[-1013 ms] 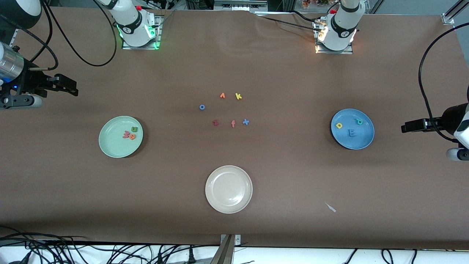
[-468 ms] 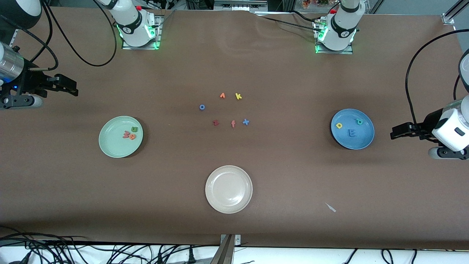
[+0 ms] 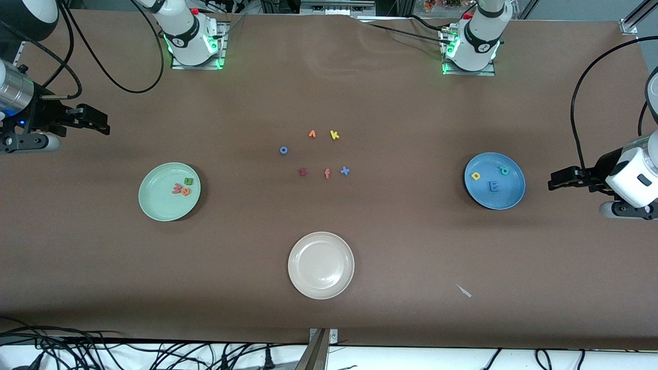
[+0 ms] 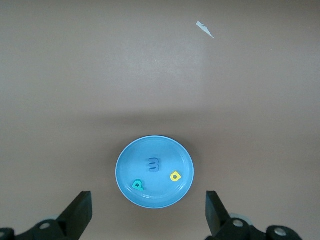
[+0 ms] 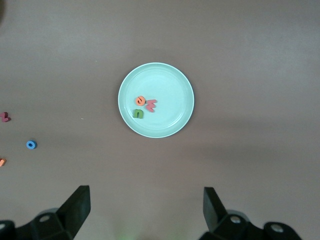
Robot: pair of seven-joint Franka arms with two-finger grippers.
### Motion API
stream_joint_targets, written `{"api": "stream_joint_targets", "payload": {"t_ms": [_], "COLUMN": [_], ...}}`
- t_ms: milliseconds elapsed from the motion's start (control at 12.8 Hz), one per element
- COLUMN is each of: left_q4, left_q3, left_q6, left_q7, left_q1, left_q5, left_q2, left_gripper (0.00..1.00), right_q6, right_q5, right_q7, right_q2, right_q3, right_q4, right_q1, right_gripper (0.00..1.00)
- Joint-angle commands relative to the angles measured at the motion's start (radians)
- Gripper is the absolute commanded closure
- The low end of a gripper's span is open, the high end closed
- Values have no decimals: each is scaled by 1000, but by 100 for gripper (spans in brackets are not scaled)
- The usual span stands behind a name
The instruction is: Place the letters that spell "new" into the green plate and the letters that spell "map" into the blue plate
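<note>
You had left claw (image 4: 147, 216) spread, empty, above blue plate (image 4: 180, 182) reading "m" (image 4: 155, 164), "a" (image 4: 174, 176), "p" (image 4: 138, 185). Right claw (image 5: 146, 210) spread, empty, over green plate (image 5: 175, 80): "n" (image 5: 137, 113), "e" (image 5: 141, 101), "w" (image 5: 151, 105).

1. The green plate (image 3: 169, 191), holding the letters that spell "new" (image 3: 182, 188), lies toward the right arm's end from the cream plate (image 3: 321, 265).
2. The blue plate (image 3: 494, 180), holding the letters that spell "map" (image 3: 492, 178), lies toward the left arm's end from it.

Both arms drawn back, hands empty.
Left gripper (image 3: 556, 181) and right gripper (image 3: 101, 123) hang at opposite table ends, jaws spread wide.
</note>
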Motion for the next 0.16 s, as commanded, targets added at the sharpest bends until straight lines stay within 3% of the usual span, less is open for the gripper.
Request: {"api": "stream_joint_targets", "payload": {"t_ms": [0, 78], "left_q4": [-31, -31], "left_q3": [7, 6], "left_q6": [-17, -40], "left_q7": [30, 33], "left_q1": [-4, -6], "left_q5": [-12, -12], "left_q2": [-34, -37], "left_gripper": [0, 0], "right_q6": [-12, -12], "right_q5": [3, 3], "right_q7": [6, 6], "right_q2": [8, 8], "right_q3": [7, 7], "right_q4": [24, 24], "right_q1": [-10, -9], "right_gripper": [0, 0]}}
